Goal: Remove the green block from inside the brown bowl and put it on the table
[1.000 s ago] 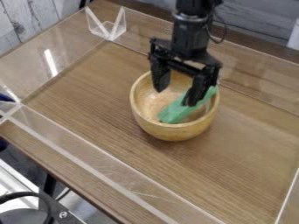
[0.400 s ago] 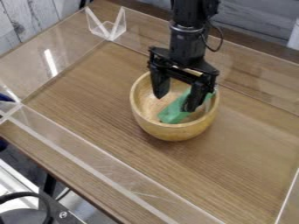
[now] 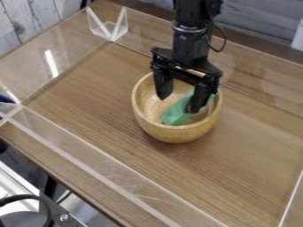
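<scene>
The brown bowl [image 3: 161,130] sits near the middle of the table [image 3: 83,102]. Inside it, toward its right side, lies the green block [image 3: 179,115], partly covered by the gripper's fingers. My gripper [image 3: 183,99] points straight down into the bowl and is open, with one finger near the left end of the block and the other at its middle. The fingertips reach below the rim, level with the block. I cannot tell whether they touch it.
Low clear acrylic walls [image 3: 71,142] border the tabletop on all sides. A clear folded piece [image 3: 110,25] stands at the back left corner. Open wood surface lies left of and in front of the bowl.
The gripper shifted slightly left and lower into the bowl between the earliest frame and now, and has held still since. Bowl and block stay in place.
</scene>
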You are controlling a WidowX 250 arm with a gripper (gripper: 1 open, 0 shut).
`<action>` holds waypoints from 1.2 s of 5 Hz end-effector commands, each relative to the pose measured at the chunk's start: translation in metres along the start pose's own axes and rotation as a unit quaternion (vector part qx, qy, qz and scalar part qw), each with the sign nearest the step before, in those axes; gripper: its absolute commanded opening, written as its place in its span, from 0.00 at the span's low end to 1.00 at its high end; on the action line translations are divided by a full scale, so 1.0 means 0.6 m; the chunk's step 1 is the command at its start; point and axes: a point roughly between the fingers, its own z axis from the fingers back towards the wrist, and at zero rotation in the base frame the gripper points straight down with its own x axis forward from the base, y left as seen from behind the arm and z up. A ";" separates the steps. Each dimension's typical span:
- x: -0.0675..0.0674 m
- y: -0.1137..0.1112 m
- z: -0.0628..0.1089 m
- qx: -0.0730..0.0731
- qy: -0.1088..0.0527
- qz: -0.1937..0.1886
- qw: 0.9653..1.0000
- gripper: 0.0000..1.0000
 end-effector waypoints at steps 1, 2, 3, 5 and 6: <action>0.009 0.004 0.025 -0.002 -0.031 0.000 1.000 1.00; 0.009 0.003 0.027 -0.003 -0.035 -0.002 0.999 1.00; 0.011 0.003 0.028 -0.004 -0.039 -0.004 0.999 1.00; 0.011 0.002 0.031 -0.006 -0.046 -0.008 0.999 1.00; 0.011 0.001 0.034 -0.008 -0.050 -0.009 0.999 1.00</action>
